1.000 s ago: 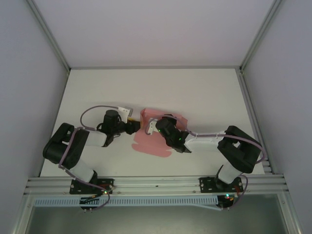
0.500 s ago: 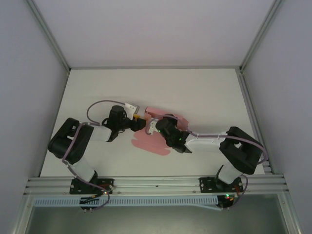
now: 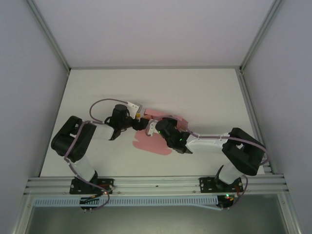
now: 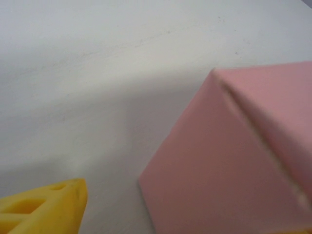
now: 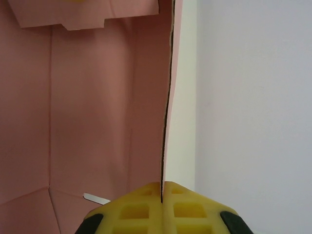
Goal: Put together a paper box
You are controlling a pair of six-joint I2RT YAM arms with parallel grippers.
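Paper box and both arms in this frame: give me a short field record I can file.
paper box: pink card, partly folded, with a wall raised off the table
right end effector: shut on the edge of a raised wall
left end effector: open at the box's left side, not gripping it
assembly: unfinished

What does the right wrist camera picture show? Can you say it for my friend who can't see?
Two yellow fingers at the bottom pinch the thin upright edge of a pink paper box wall. The box's pink inside, with a folded flap at the top, spreads to the left, and the white table lies to the right.
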